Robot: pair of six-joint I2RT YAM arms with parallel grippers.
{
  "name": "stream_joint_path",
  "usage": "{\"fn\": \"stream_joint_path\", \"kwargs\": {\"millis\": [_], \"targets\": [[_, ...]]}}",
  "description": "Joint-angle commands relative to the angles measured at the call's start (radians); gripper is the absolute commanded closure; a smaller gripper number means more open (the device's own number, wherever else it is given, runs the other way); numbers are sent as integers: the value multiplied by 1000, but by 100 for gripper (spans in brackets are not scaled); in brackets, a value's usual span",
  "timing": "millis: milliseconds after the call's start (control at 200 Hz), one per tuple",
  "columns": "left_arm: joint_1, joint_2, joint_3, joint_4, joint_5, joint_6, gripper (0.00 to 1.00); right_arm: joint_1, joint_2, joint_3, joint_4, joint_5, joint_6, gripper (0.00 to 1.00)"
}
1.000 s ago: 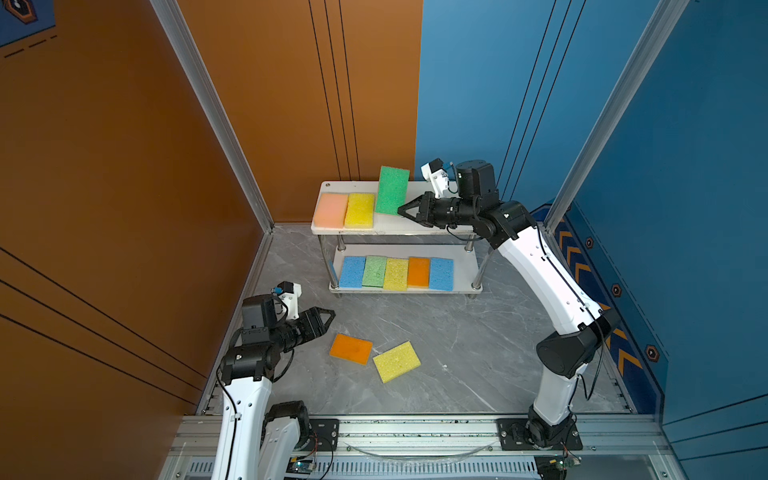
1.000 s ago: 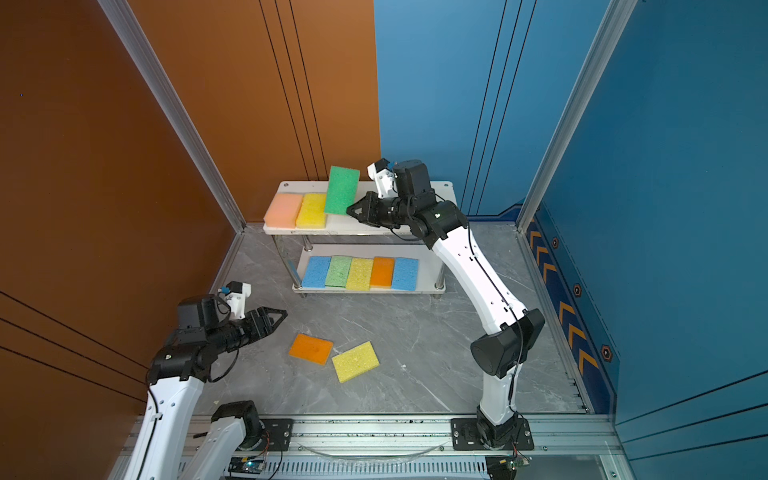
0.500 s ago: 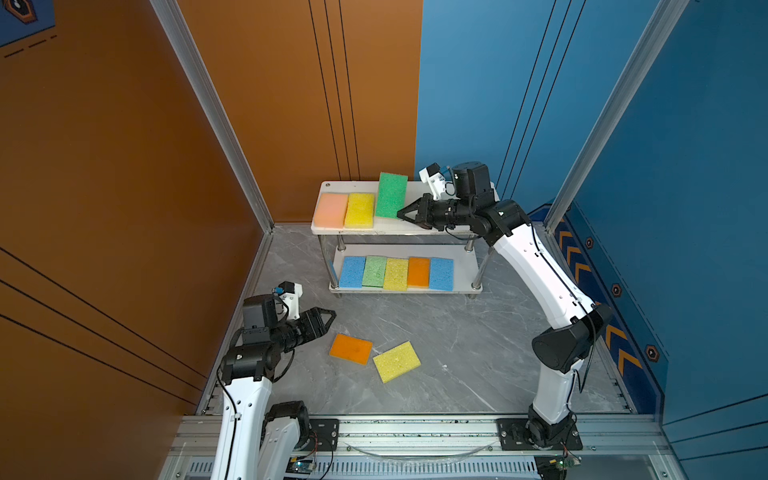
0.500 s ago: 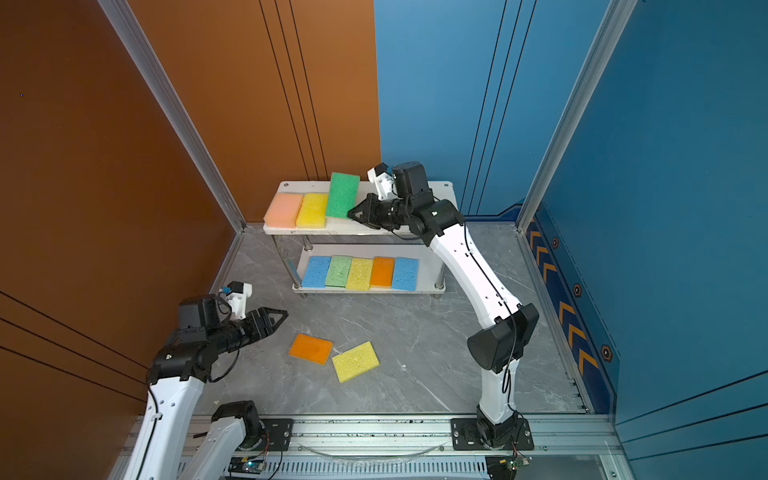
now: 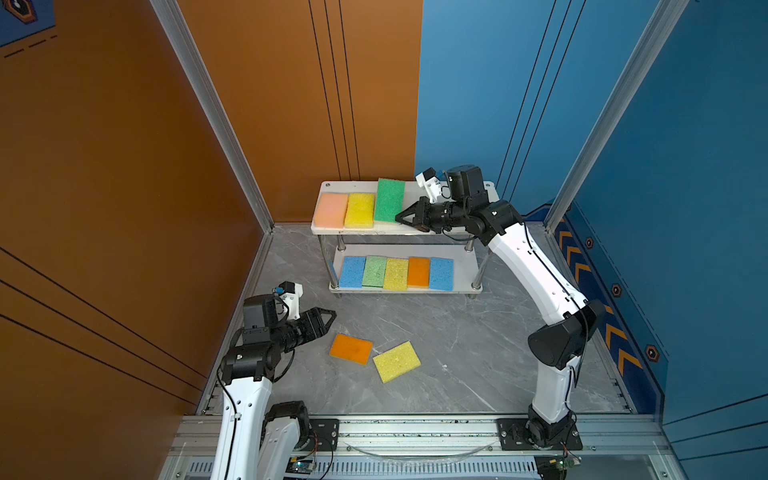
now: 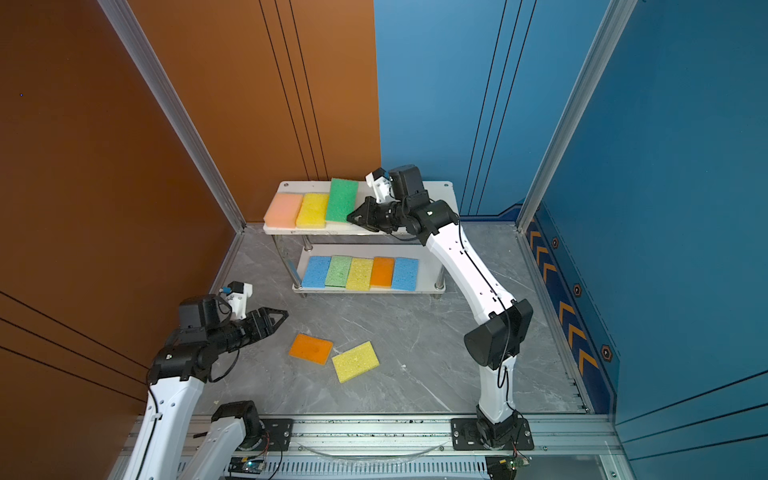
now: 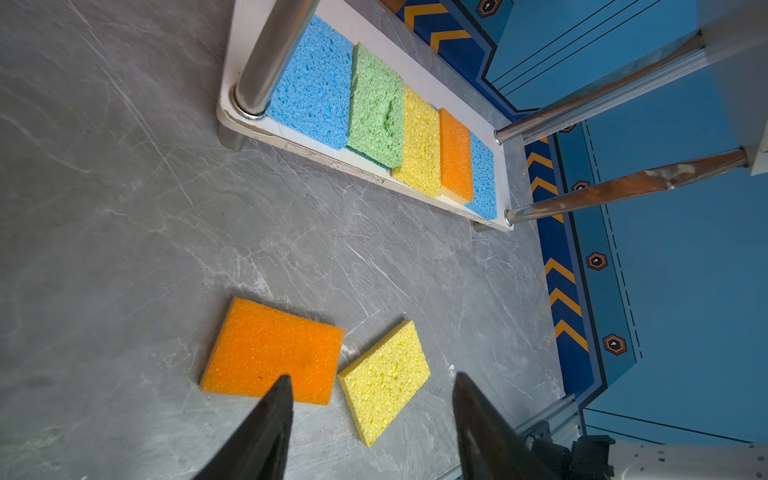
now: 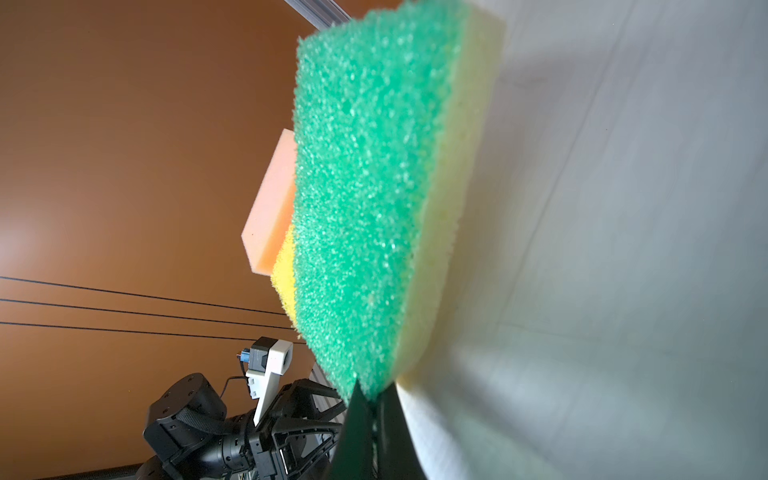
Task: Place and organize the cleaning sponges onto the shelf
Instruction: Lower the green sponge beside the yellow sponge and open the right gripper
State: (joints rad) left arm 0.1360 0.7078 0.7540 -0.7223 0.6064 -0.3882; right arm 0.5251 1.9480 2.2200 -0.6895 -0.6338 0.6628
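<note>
Currently your right gripper (image 5: 399, 217) is pinched shut on the near corner of a dark green sponge (image 5: 390, 199). That sponge is still held tilted over the top board of the shelf (image 5: 345, 187), just beside a yellow sponge (image 5: 360, 210) and, past that, a peach sponge (image 5: 330, 210). On the lower board a row of five sponges (image 5: 395, 274) lies edge to edge: blue, light green, yellow, orange, blue. Your left gripper (image 5: 332, 313) hangs above the grey floor (image 5: 457, 353), fingers spread and holding nothing. Near it on the floor lie an orange sponge (image 5: 351, 348) and a loose yellow sponge (image 5: 396, 360), just beside each other.
</note>
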Motion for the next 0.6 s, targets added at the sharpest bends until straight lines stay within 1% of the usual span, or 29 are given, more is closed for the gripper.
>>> {"fn": "stream_joint_path", "kwargs": {"millis": [0,165,220,290,410,496,596], "targets": [[-7,-5,-12,9,-10,9,38,-9,7,21,-22,-21,-6,100],[-6,-5,-12,10,-9,8,38,-13,10,21,-23,-22,-8,99],[-7,-5,-11,9,-10,8,38,-14,9,21,-25,-23,-9,94],[-7,-4,-12,10,-11,8,38,-14,9,21,-27,-23,-8,86],[-6,-4,-12,9,-11,8,38,-17,6,21,-29,-24,-12,76],[-6,-2,-12,9,-11,8,38,-21,1,17,-33,-21,-15,66],[-7,-2,-11,10,-11,8,38,-21,-6,10,-33,-18,-19,64]]}}
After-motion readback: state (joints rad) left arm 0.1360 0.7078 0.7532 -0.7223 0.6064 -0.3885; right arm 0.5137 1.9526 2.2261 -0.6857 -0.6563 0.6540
